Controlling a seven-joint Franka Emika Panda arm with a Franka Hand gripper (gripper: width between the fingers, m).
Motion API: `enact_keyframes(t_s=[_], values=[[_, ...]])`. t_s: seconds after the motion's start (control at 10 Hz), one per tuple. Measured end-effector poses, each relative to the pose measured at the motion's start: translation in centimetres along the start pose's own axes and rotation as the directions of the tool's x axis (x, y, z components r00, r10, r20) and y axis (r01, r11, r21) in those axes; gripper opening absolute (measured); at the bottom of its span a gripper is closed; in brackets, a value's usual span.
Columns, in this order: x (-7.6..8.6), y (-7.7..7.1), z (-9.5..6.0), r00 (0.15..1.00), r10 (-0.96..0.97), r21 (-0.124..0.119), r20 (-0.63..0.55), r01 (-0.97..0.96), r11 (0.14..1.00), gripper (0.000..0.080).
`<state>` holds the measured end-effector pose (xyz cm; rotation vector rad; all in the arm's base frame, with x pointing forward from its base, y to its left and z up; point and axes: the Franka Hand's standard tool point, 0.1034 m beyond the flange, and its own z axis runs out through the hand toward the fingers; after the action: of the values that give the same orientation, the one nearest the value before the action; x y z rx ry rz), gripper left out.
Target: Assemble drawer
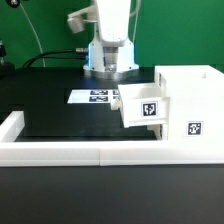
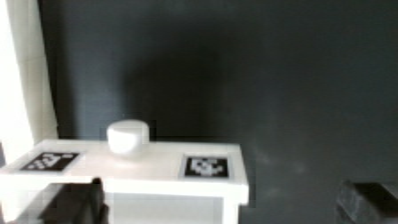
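Observation:
In the exterior view the tall white housing [image 1: 186, 100] stands at the right with a tag on its front. A white tray [image 1: 143, 106] with a tag sits at its open side, partly in it. The second tray's front shows below the first, shut in the housing. My gripper is in the exterior view, hard to make out against the arm's base [image 1: 108, 45]. In the wrist view a white tray part [image 2: 169, 180] with a round knob [image 2: 128, 137] and two tags lies between my dark fingers [image 2: 71, 205]. My gripper [image 2: 222, 207] is open, its far finger well clear of the tray.
The marker board [image 1: 97, 97] lies on the black table in front of the arm's base. A low white wall [image 1: 90, 151] borders the table's front and the exterior view's left; it shows in the wrist view [image 2: 22, 80] too.

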<state>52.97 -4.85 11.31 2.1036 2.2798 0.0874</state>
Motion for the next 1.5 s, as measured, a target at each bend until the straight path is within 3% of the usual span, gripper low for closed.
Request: enact_keyframes(t_s=[0.1, 0.2, 0.5, 0.9, 1.1, 1.5], values=[[-1.5, -0.1, 0.3, 0.999, 0.002, 0.002, -0.038, -0.002, 1.000, 0.0649], [-2.5, -0.2, 1.3, 0.996, 0.001, 0.019, -0.091, 0.001, 1.000, 0.0649], [-3.6, 0.1, 4.0, 0.982, 0.012, 0.062, -0.187, -0.001, 0.998, 0.0649], [-1.1, -0.1, 4.9, 0.979, 0.077, 0.089, -0.190, -0.061, 0.994, 0.0649], [0.9, 0.3, 4.9, 0.976, 0.126, 0.108, -0.175, -0.109, 0.988, 0.0649], [3.3, 0.7, 5.0, 0.972, 0.163, 0.122, -0.172, -0.143, 0.982, 0.0649]])
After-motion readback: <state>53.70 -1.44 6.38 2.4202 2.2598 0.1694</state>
